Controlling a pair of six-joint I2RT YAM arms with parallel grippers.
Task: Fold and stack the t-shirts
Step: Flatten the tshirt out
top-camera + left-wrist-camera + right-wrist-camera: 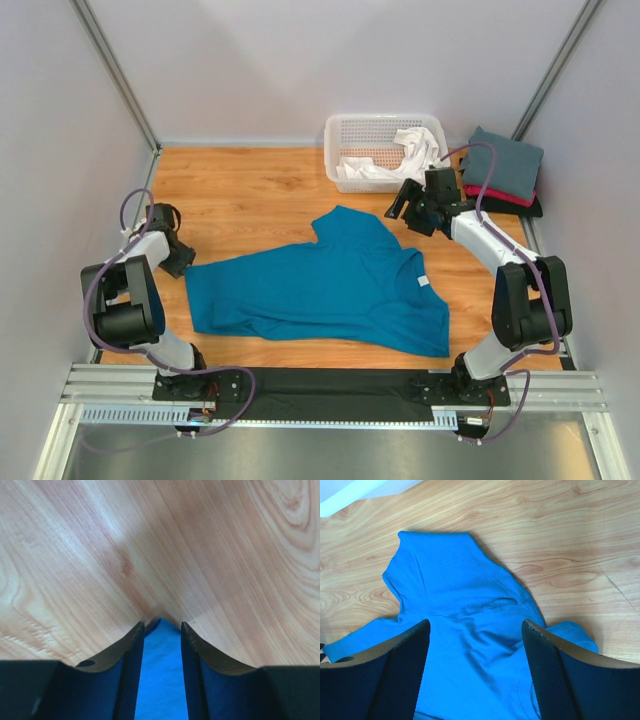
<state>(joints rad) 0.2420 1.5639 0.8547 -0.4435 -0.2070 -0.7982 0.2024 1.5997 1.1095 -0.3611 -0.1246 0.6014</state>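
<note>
Fold just starting: teal shirt [320,290] is spread mid table [250,190], hem corner [161,670] straddled by narrow jaws of left gripper [162,625], far sleeve [432,565] hovered over by wide jaws of right gripper [476,625]. Firm pinches probably needed next.

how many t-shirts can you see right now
5: teal shirt spread on the table; white shirt in the basket; grey shirt, red shirt and black shirt stacked far right. More may be hidden in basket or stack.
</note>
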